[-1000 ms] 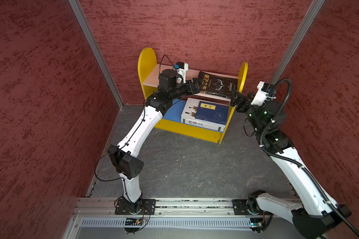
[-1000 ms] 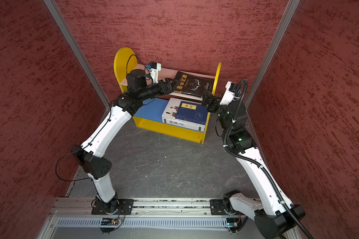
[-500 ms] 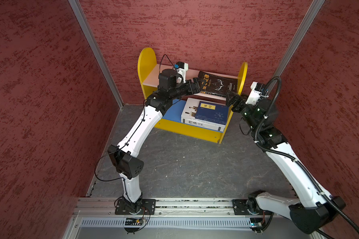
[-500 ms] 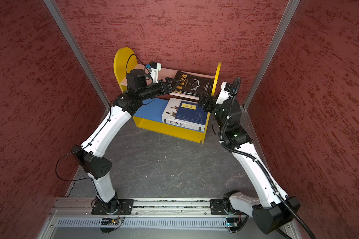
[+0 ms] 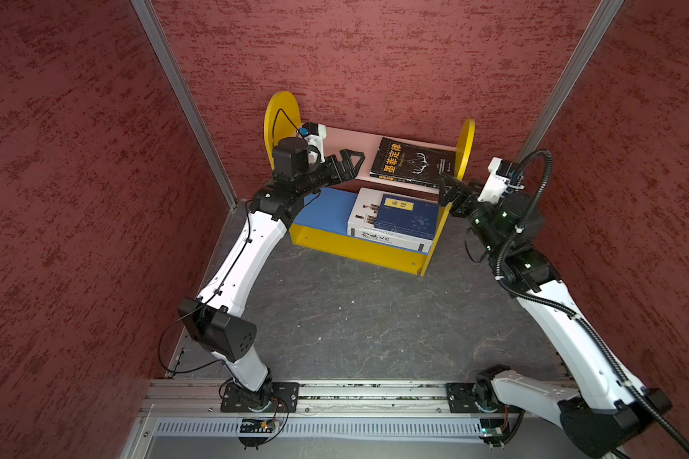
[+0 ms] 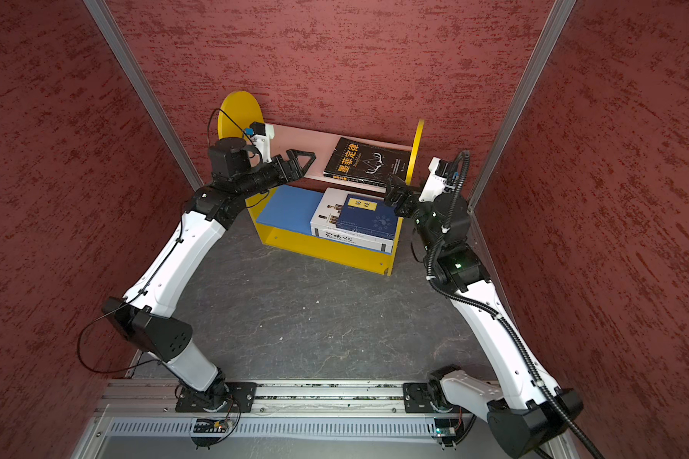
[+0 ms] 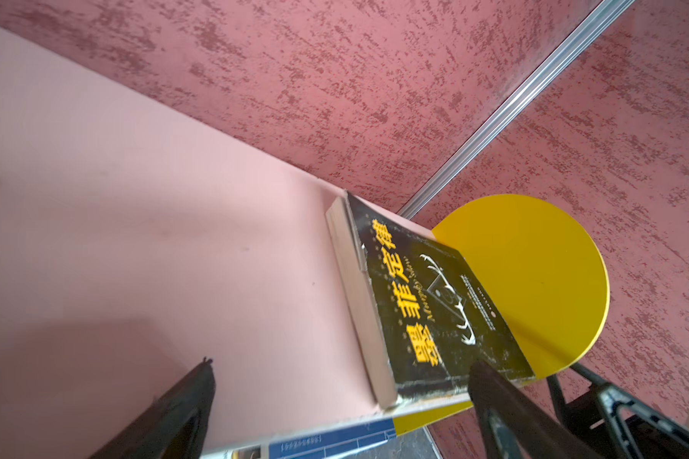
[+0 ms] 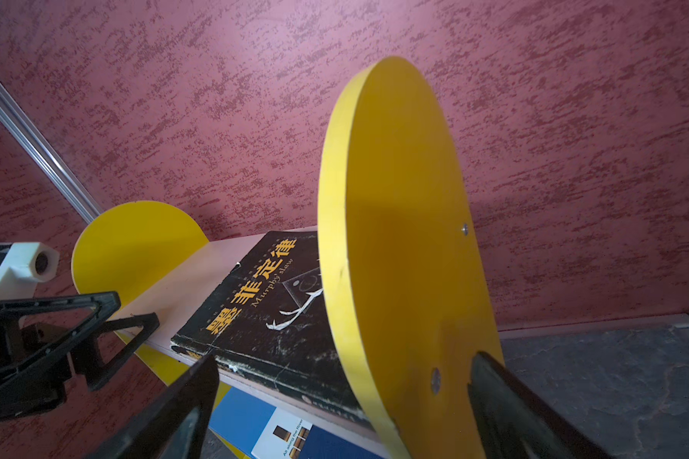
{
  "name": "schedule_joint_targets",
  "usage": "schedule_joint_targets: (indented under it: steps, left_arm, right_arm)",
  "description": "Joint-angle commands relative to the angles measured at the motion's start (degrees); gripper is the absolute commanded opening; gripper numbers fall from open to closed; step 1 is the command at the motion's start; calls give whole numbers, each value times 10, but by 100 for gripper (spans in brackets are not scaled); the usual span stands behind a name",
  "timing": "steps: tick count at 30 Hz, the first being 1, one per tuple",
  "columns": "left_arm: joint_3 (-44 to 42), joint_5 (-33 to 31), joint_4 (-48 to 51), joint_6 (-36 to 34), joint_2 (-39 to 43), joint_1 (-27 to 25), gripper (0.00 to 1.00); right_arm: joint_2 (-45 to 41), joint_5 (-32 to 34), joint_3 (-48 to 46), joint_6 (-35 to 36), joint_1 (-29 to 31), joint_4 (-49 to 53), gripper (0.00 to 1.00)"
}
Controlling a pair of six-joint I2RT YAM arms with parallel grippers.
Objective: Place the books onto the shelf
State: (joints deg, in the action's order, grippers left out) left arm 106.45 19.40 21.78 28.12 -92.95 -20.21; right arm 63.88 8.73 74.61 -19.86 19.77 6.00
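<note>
The shelf stands against the back wall. A black book with orange characters lies flat on its pink upper board, pushed up to the right yellow panel. On the blue lower board, a navy book with a yellow label lies on a white book. My left gripper hovers open over the upper board, just left of the black book and apart from it. My right gripper is open at the right panel's front edge, holding nothing.
Red textured walls close in at the left, back and right, with aluminium posts at the corners. The dark grey floor runs from the shelf to the metal rail that carries both arm bases.
My left gripper has opened wider and drawn back a little to the left, off the black book, which stays on the upper board. The right arm shifted slightly beside the right panel.
</note>
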Motion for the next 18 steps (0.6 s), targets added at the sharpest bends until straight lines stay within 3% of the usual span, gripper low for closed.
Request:
schedule_joint_targets:
  steps: [1, 6, 12, 18]
  left_arm:
    - [-78, -10, -20, -20, 70, 20, 99]
    - [-249, -112, -10, -23, 200, 77, 99]
    - [-467, -268, -38, -65, 348, 142, 99]
    - [-670, -295, -184, -113, 411, 198, 99]
  right_arm:
    - [-46, 71, -11, 34, -2, 11, 99]
    - [-98, 168, -56, 44, -4, 61, 99]
    - [-144, 296, -139, -15, -32, 127, 99]
    - [-142, 267, -207, -62, -123, 191, 99]
